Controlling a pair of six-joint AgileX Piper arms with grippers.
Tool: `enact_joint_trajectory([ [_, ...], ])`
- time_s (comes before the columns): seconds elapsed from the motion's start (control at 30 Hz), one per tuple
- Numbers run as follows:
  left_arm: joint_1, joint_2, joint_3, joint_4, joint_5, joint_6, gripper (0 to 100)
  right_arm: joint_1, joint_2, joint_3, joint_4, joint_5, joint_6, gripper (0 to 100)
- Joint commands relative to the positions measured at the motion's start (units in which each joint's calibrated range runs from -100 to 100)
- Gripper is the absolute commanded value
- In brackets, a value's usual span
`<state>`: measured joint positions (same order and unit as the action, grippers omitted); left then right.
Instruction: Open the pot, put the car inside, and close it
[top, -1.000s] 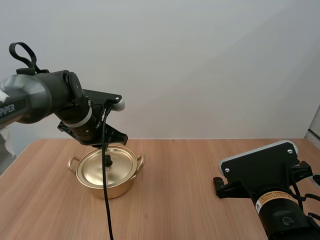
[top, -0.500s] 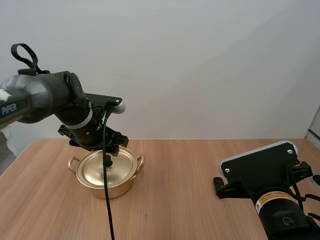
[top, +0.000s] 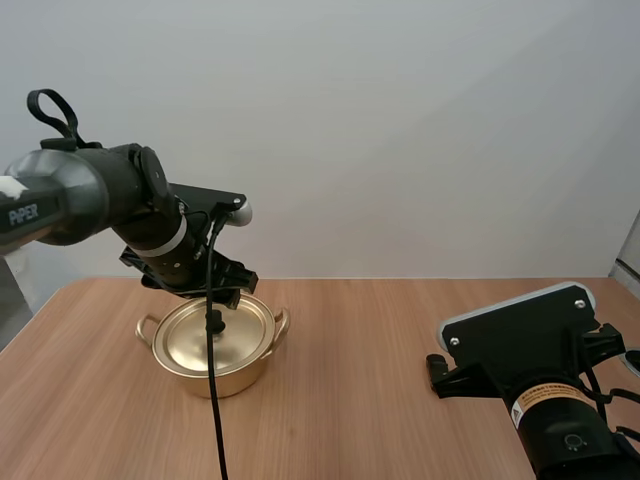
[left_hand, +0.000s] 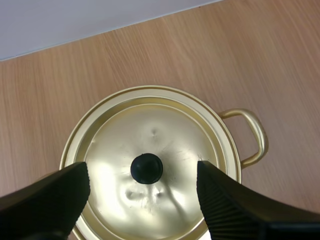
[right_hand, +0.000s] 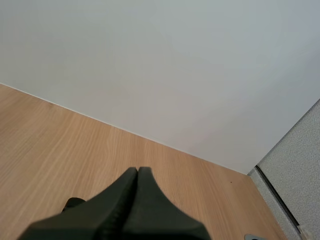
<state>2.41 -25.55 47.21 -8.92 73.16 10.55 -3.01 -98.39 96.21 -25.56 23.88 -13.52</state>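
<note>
Lowering toward the pot (top: 215, 375) lid (left_hand: 165, 140)
Sinks slightly closer than a second ago, left gripper (left_hand: 141, 172) spread wide astride the knob (left_hand: 146, 168), not yet pinching it. Sits far left on the table (top: 380, 330), lid on. Keeps right gripper (right_hand: 137, 172) pressed together, idle near right. Points to lifting the lid next.

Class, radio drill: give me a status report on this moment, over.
Left gripper open over the lid, knob centred below. Right gripper shut, over the table. Pot closed, lid not yet lifted. Path to knob clear.
</note>
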Motion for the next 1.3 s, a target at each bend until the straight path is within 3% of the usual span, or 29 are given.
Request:
enact_joint_trajectory([
  [0.0,0.02,1.63,-0.07,0.36,1.06,0.01,100,-0.02,0.02,-0.06,0.0,0.0,0.02,0],
  [0.53,0.02,7.66,-0.07,0.51,-0.47,0.45,100,-0.17,0.02,-0.06,0.0,0.49,0.02,0],
  [0.93,0.02,7.66,-0.07,0.43,-0.5,0.57,75,-0.17,0.02,-0.06,0.0,0.49,0.02,0],
  [1.27,0.02,7.95,-0.07,0.18,-0.37,0.7,75,-0.17,0.02,-0.06,0.0,0.49,0.02,0],
])
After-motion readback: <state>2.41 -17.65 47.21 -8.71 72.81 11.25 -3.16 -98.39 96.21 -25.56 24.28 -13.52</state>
